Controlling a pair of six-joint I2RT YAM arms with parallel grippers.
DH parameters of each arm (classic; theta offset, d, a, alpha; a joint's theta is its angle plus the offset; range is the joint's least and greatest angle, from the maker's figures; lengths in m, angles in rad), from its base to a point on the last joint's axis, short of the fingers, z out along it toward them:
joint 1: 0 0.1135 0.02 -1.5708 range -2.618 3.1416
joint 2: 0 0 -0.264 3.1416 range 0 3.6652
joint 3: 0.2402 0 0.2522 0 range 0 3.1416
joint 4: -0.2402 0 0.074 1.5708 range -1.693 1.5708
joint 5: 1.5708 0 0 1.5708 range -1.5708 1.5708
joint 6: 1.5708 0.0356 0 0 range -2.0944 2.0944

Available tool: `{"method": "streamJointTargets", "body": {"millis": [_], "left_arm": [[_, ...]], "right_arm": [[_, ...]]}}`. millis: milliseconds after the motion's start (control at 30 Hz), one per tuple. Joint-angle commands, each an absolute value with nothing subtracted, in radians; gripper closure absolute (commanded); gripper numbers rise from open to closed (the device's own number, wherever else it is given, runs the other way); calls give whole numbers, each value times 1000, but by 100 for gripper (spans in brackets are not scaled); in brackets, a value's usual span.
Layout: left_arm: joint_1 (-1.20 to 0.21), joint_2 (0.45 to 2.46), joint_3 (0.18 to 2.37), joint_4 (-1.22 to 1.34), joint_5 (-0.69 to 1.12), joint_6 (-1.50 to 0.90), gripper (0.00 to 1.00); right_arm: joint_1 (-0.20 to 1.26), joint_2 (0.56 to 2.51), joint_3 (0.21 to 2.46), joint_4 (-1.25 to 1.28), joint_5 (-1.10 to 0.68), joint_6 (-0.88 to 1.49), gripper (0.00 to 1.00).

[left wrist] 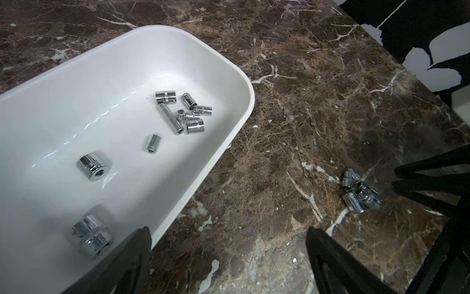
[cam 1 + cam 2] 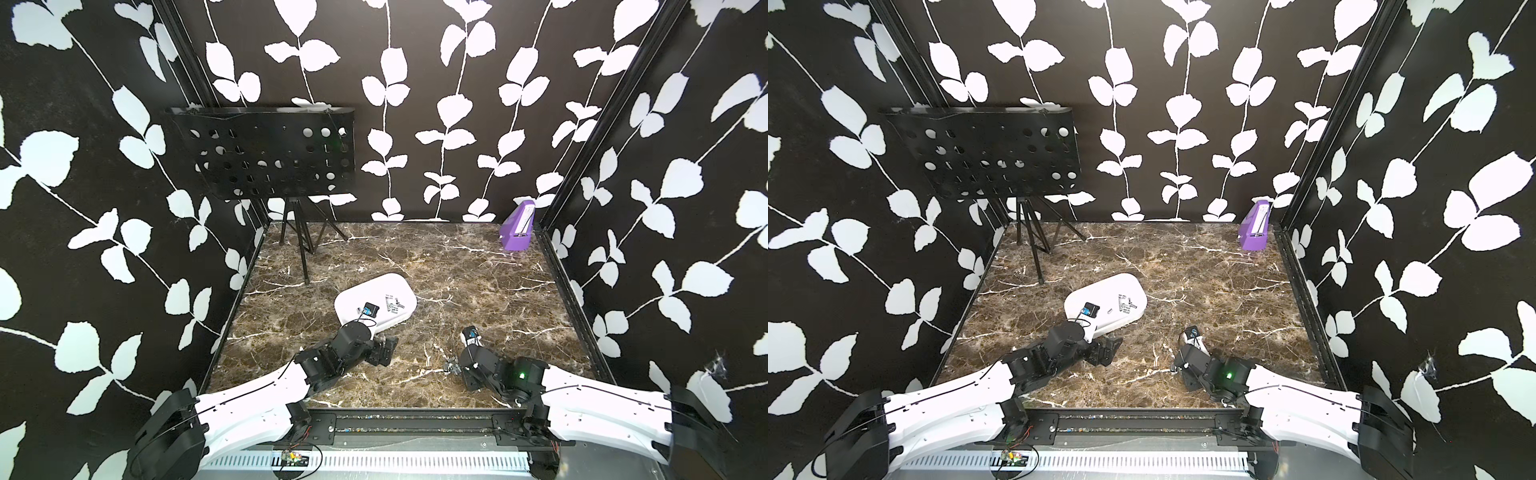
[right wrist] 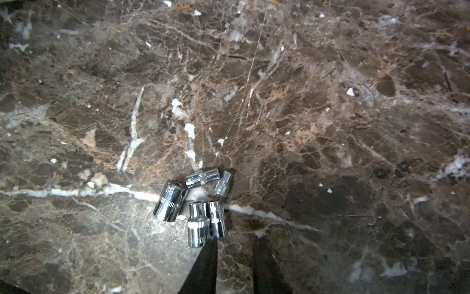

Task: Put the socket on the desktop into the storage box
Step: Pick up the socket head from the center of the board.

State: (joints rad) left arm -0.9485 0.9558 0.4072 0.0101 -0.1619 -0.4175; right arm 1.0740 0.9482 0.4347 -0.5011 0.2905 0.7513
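Lower left in the left wrist view, the left arm's fingers (image 1: 142, 249) are hanging spread wide and empty at the storage box (image 1: 76, 101) rim, with stored sockets (image 1: 183, 112) lying inside. Right of the box, five loose sockets (image 3: 195, 206) are clustering on the counter (image 3: 330, 127). At bottom centre of the right wrist view, the right arm's fingers (image 3: 207, 264) are angling low, narrowly parted and empty, just beside the heap. Centring on one outer socket before pinching looks wisest.

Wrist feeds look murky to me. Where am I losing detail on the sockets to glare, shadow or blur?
Right wrist view: loose sockets sharp, chrome glinting, shadow across the marble beside them, far marble soft. Left wrist view: storage box wall shows bright streaks; the same pile sits dim and smeared near the dark edge. In both top views they are specks.
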Motion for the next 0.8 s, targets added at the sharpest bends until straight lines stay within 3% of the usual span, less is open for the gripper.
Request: {"method": "streamJointTargets", "body": {"millis": [0,767], "left_arm": [[-954,957,436,26,-145,-405,5],[-954,960,438,20,-141,-414,4]], "right_arm": [[1082,980,418,-454,273,740,73],[1082,1072,443,-448,275,726,76]]}}
